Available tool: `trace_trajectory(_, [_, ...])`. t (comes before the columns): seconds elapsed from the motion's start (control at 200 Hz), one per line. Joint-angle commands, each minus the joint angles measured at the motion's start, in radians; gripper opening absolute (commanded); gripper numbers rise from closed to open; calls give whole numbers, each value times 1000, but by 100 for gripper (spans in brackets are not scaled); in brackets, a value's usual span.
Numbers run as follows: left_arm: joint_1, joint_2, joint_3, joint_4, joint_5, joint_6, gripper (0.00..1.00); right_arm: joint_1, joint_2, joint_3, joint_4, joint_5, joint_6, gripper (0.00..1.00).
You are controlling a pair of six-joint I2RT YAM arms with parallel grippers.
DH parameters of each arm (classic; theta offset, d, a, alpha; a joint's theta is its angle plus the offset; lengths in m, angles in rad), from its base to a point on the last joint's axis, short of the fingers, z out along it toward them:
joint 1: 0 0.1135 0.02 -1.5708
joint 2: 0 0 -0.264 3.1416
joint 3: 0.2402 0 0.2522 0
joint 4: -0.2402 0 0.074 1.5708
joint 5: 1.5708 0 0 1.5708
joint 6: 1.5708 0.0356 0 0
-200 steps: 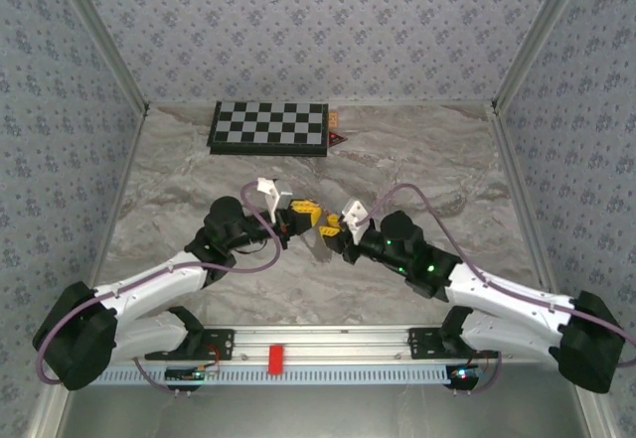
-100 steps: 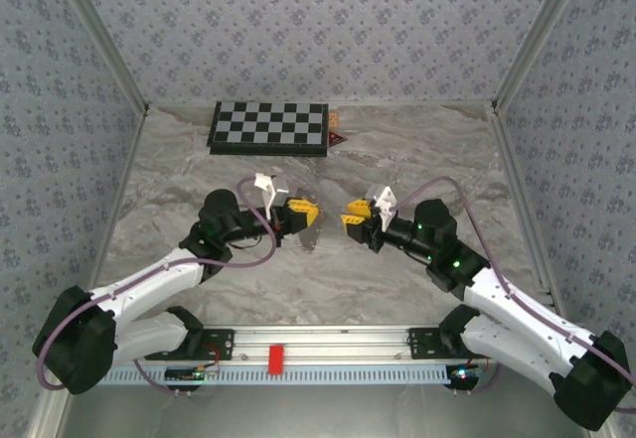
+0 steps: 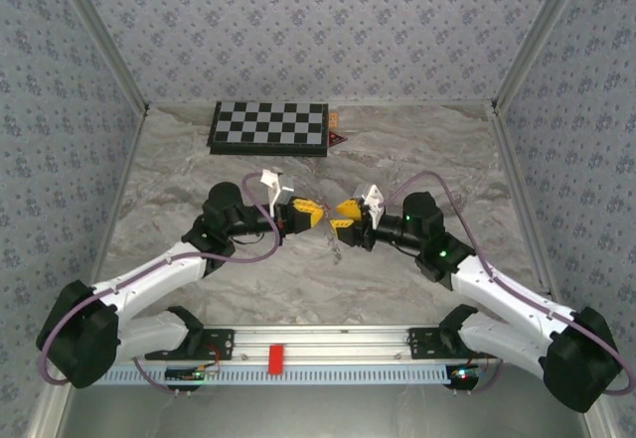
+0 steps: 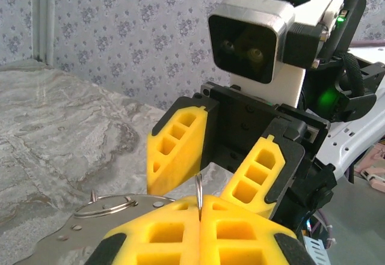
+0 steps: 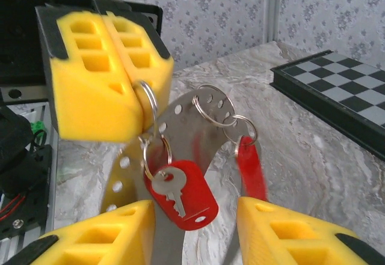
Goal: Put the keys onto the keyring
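My left gripper hangs above the middle of the table, shut on a thin wire ring that stands up from the seam of its pads. In the right wrist view that ring belongs to the keyring, a curved perforated metal band. Under it hangs a small silvery key against a red tag. A second red key, blurred, hangs from another ring on the right. My right gripper faces the left one, open, its fingers just below and on either side of the hanging keys, touching nothing.
A folded chessboard lies at the back of the table with a small dark-red triangular piece beside it. A red block sits on the front rail between the arm bases. Patterned walls close in the sides.
The right gripper pulled away to the right, then came back up close to the left gripper, its jaws wider. The left gripper stayed shut on the ring and shifted slightly.
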Motion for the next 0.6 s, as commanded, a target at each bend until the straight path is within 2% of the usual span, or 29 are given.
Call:
trace_trajectory(0.0, [3, 9, 46, 44, 43, -10, 0, -3, 27, 31, 79, -50, 23, 41])
trace_trajectory(0.21, [3, 9, 48, 43, 59, -10, 0, -2, 74, 38, 123, -98, 41, 42])
trace_trajectory(0.43, [3, 2, 46, 33, 78, -3, 0, -26, 114, 26, 205, -224, 87, 44])
trace_trajectory(0.595, [3, 5, 47, 39, 95, -9, 0, -38, 142, 34, 237, -291, 117, 37])
